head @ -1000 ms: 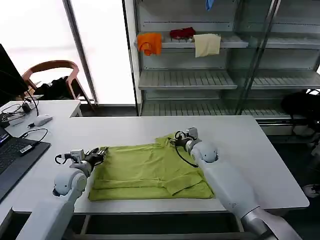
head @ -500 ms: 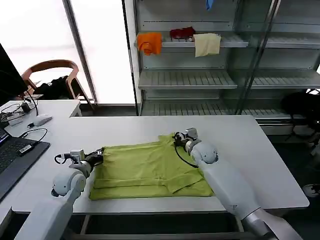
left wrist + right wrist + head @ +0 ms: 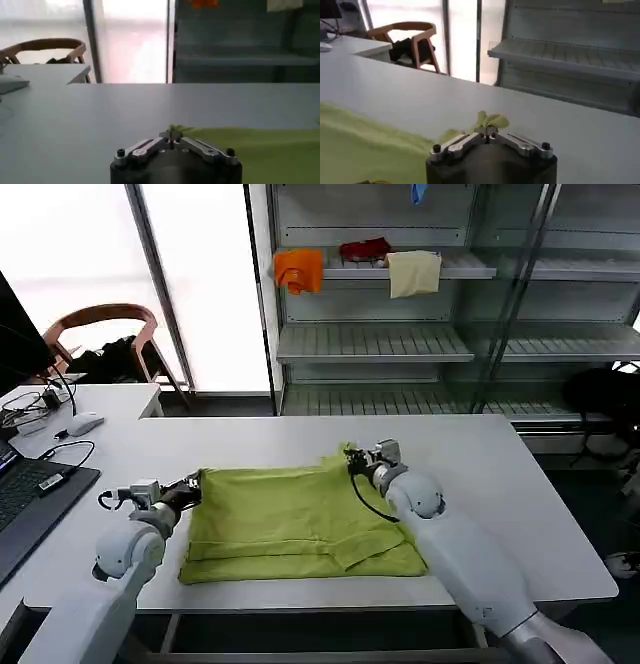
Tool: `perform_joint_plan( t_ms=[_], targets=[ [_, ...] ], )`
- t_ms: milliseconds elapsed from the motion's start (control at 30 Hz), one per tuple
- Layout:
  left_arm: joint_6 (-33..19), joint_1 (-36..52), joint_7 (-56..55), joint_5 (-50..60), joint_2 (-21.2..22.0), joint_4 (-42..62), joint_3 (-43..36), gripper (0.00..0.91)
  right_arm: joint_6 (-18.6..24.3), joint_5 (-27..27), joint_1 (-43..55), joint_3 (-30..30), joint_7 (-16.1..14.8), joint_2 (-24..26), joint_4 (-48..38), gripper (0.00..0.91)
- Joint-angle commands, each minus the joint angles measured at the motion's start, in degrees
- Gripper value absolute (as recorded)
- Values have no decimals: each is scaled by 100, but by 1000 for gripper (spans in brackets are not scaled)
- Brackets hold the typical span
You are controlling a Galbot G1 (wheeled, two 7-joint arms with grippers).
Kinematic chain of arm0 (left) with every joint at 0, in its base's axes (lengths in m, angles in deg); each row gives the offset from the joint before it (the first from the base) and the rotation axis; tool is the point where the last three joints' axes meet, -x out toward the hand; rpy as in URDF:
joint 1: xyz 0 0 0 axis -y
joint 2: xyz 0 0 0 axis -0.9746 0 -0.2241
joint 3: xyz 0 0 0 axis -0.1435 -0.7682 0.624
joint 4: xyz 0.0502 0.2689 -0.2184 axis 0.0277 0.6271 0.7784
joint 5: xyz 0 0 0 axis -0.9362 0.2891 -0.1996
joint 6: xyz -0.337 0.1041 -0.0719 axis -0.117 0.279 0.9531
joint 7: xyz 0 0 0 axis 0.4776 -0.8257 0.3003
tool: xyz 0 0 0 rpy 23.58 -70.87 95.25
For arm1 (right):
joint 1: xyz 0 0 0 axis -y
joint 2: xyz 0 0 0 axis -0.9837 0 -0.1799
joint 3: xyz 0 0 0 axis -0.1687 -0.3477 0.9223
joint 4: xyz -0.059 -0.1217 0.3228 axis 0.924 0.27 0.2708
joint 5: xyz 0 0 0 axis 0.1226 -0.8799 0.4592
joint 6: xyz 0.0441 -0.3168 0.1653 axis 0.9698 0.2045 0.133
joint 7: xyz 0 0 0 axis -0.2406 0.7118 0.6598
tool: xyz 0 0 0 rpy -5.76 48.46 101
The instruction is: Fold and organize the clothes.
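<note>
Lime T-shirt (image 3: 300, 519) lies flat on the table (image 3: 500, 484). Left gripper (image 3: 190, 489) and right gripper (image 3: 352, 462) each pinch a far corner, fingers closed on fabric, probably holding that edge taut for a fold.

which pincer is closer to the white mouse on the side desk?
Left. The left pincer grips the T-shirt at its corner nearest the mouse; the right pincer pinches the shirt's far corner, across the table.
</note>
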State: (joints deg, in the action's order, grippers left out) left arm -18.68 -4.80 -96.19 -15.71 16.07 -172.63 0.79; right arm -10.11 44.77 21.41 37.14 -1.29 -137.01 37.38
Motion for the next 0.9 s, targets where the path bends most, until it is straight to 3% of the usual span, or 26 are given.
perform_joint_plan(
  t_ms=[33, 500, 633, 900],
  targets=[
    [-66, -713, -255, 11, -266, -978, 179, 0, 4, 330, -721, 141, 303, 596, 1364, 0],
    [363, -1780, -871, 497, -434, -2589, 436, 0, -136, 540, -1774, 672, 544, 1422, 2880, 0],
    [356, -2073, -890, 771, -381, -2683, 452, 0, -139, 553, -1997, 722, 581, 1516, 3207, 0],
    [346, -1732, -707, 318, -286, -2283, 343, 30, -140, 475, -1972, 651, 615, 1380, 3070, 0]
  ],
)
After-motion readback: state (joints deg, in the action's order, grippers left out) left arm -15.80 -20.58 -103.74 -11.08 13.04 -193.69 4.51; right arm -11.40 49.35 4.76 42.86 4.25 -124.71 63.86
